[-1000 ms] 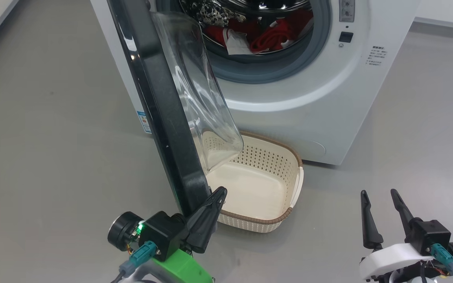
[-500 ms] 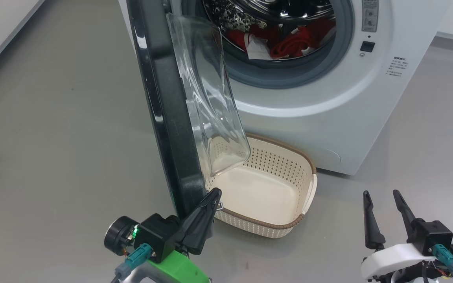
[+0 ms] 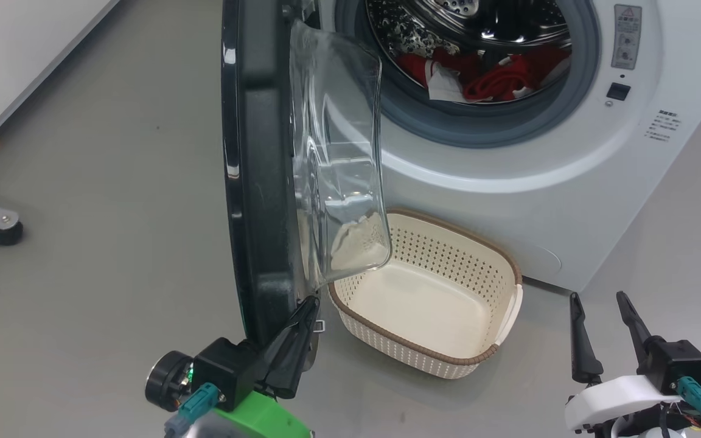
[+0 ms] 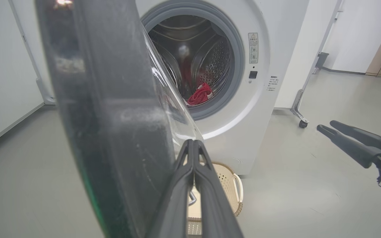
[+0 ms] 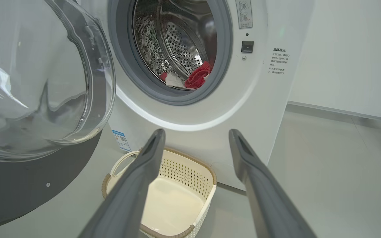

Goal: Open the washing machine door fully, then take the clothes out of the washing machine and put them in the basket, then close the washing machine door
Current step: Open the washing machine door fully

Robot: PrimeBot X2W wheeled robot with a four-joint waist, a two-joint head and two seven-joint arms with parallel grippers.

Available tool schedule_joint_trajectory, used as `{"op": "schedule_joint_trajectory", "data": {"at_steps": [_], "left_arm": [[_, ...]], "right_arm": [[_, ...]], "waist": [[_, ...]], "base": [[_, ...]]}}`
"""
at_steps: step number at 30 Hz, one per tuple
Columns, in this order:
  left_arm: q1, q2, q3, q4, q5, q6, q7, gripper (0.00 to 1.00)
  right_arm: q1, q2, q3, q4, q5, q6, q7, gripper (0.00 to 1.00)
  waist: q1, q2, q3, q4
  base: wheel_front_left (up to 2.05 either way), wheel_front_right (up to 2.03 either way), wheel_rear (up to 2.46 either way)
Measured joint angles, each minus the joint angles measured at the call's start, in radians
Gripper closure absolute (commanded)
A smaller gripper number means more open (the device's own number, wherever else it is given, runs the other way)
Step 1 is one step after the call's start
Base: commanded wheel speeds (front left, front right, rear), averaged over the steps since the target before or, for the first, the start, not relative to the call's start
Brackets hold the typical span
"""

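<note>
Grey floor (image 3: pixel 113 182) flanked the washing machine door (image 3: pixel 253 182). Our left gripper (image 3: pixel 309 304), fingers together, met its lower edge. We favoured a steady push toward frame left.

The left gripper (image 3: pixel 309 304) has two long, dark, tapered fingers, a black housing with a green indicator light, a teal cable plug and a green bracket. The right gripper (image 3: pixel 597 297) is identical, but its bracket is white; thin, apparently orange wiring trails beneath.

Illumination bright, even, diffuse; glare streaks on the washing machine door (image 3: pixel 253 182) rim and glass; faint soft shadows on the floor (image 3: pixel 83 152) right of the door; door surface blurred in left wrist view.
</note>
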Motion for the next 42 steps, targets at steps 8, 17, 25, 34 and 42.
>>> {"op": "schedule_joint_trajectory", "data": {"at_steps": [8, 17, 25, 34, 42], "left_arm": [[0.023, 0.003, 0.046, 0.018, 0.0, 0.028, -0.01, 1.0], [0.04, 0.026, 0.103, 0.03, 0.002, 0.046, -0.03, 1.0], [0.035, 0.042, 0.149, 0.052, 0.002, 0.052, -0.04, 1.0], [0.016, 0.055, 0.238, 0.11, -0.001, 0.067, -0.058, 1.0], [0.002, 0.067, 0.307, 0.158, -0.027, 0.078, -0.063, 1.0]], "right_arm": [[0.0, -0.002, 0.016, -0.003, -0.014, 0.008, 0.0, 0.0], [-0.003, 0.0, 0.029, -0.002, -0.017, 0.016, 0.0, 0.0], [-0.007, -0.004, 0.029, 0.002, -0.017, 0.016, 0.0, 0.0], [-0.007, -0.003, 0.025, 0.003, -0.017, 0.016, 0.0, 0.0], [-0.007, -0.004, 0.024, 0.003, -0.022, 0.016, 0.0, 0.0]], "waist": [[0.0, 0.0, -0.003, 0.054], [0.0, 0.0, 0.004, 0.063], [0.0, -0.0001, 0.01, 0.063], [0.0, 0.0, 0.009, 0.056], [0.0, -0.0001, 0.02, 0.025]], "base": [[0.0, 0.0, 0.0], [0.0, 0.0, 0.0], [0.0, 0.0, 0.0], [0.0, 0.0, 0.0], [0.0, 0.0, 0.0]]}}
